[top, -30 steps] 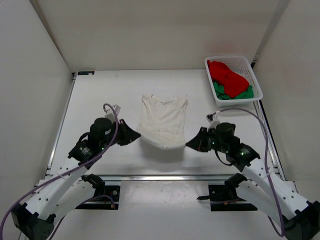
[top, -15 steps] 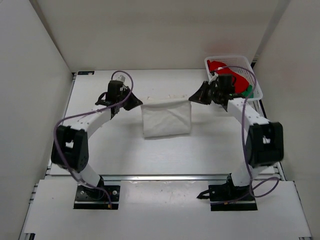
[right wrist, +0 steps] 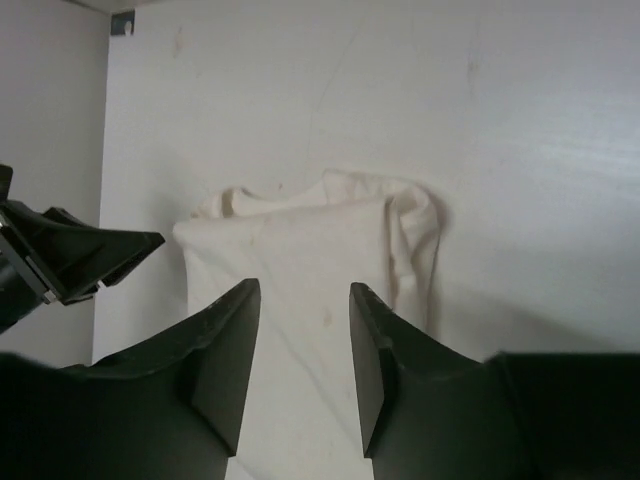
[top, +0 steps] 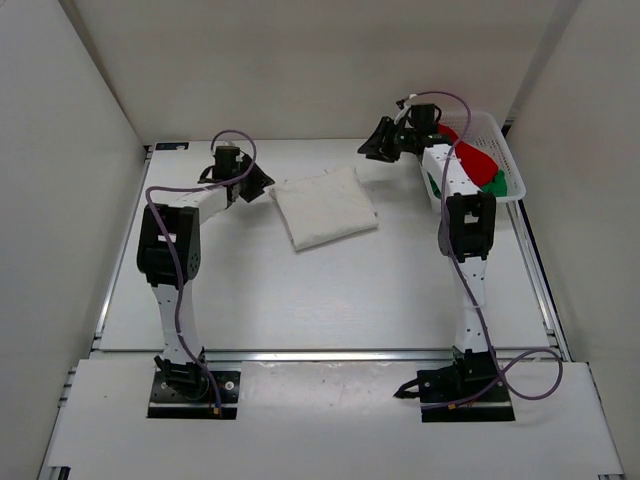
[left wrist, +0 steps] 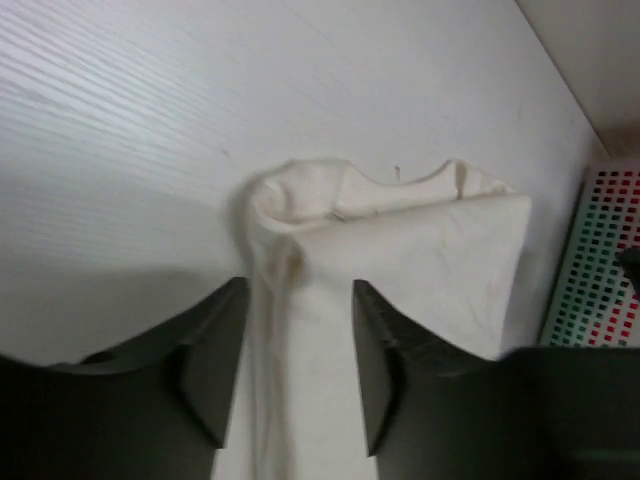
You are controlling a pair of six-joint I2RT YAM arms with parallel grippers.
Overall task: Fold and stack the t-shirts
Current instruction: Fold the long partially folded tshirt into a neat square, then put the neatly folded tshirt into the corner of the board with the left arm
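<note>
The white t-shirt lies folded into a rough rectangle at the back middle of the table. My left gripper stands open at its left edge. In the left wrist view the cloth runs under the gap of that gripper, and neither finger presses it. My right gripper is open, raised near the shirt's far right corner. It looks down on the shirt between its spread fingers. The red t-shirt and the green t-shirt lie bunched in the basket.
The white lattice basket sits at the back right corner, its wall showing in the left wrist view. The right arm reaches up past its left side. White walls close in the table on three sides. A metal rail runs along the front edge.
Both grippers carried the shirt's front edge to the back and let go, folding it in half. Both jaws have opened. The right gripper has lifted away to the back; the shirt now lies slightly skewed.
</note>
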